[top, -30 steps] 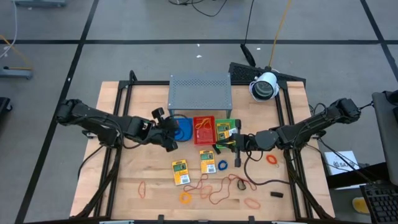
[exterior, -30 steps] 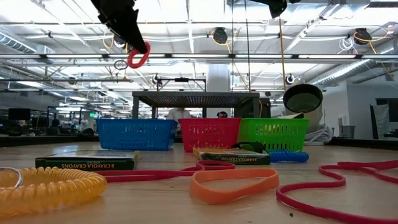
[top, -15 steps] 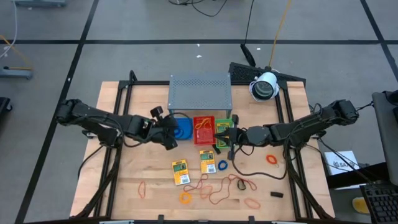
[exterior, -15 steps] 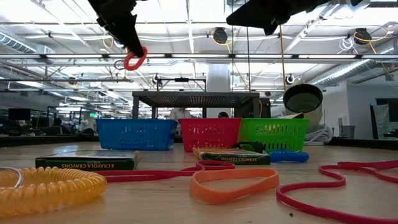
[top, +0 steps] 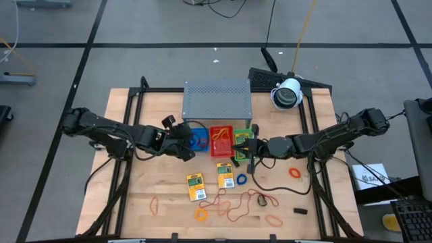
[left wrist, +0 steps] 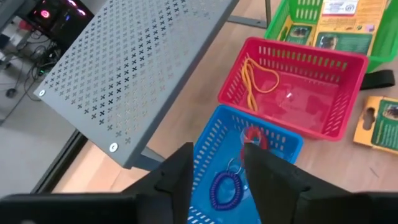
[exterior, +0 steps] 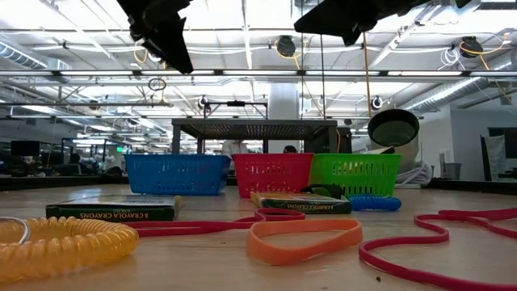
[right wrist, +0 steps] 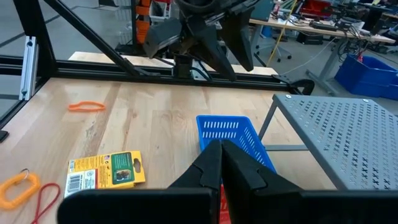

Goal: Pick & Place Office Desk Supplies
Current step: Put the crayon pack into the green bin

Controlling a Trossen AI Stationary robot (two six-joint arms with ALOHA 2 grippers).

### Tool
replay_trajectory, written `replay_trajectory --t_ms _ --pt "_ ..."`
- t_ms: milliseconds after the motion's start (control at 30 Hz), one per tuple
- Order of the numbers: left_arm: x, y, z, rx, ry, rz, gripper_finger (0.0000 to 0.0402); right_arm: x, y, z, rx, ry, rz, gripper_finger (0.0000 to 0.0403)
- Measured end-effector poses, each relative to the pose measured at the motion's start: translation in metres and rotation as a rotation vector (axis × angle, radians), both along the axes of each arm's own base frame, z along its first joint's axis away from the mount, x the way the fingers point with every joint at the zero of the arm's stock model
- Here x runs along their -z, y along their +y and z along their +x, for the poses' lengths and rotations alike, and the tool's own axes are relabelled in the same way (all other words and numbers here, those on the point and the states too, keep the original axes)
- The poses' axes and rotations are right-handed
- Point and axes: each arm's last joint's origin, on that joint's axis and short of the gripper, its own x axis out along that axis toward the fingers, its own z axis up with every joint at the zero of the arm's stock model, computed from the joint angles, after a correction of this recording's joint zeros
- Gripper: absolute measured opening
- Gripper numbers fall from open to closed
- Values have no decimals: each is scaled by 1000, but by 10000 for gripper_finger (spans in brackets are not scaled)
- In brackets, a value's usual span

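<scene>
Left claw (left wrist: 214, 163), parted and empty, hangs over the blue tray (left wrist: 211, 140); the red ring (left wrist: 254, 138) lies directly below it.

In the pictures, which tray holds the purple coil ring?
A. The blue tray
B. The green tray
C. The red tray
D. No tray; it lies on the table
A: in the left wrist view the purple coil ring lies inside the blue tray, under the open left gripper; the red tray holds only an orange rubber band.
</scene>
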Motion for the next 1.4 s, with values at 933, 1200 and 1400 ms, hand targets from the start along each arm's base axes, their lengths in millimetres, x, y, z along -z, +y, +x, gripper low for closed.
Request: replay_trajectory --t_ms 933,1200,1400 --pt "84 -86 7 276 195 -223 127 1 2 0 -80 9 19 0" --pt "115 -116 -10 324 94 -177 127 1 3 0 -81 12 18 0" --pt "138 -125 -35 291 34 -131 127 1 3 0 -81 11 17 0"
